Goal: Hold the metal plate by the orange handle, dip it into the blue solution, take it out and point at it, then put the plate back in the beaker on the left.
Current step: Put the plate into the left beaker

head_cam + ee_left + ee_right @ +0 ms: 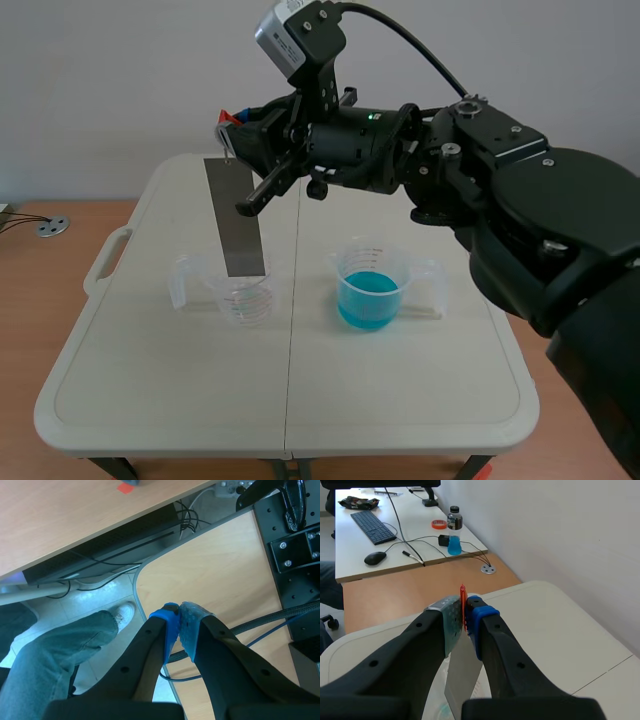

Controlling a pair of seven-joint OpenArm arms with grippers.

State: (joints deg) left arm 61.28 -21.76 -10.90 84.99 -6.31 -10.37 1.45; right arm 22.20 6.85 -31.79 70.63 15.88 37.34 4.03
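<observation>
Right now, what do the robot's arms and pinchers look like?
The right arm is black with fat, rounded joints and silver screws. A grey camera box sits on its wrist, with a black cable curving away. The right gripper and left gripper each have two thick black fingers, tipped with one blue and one grey dotted pad.

The thick black right arm (520,200) is standing raised, stretching level from the right side past the middle. Its two-fingered right gripper (232,125) is pointing sideways, its dotted pads clamping a thin orange handle (463,599) between them. The black left gripper (178,624) is pointing downward, its fingers pressing together on nothing.
</observation>
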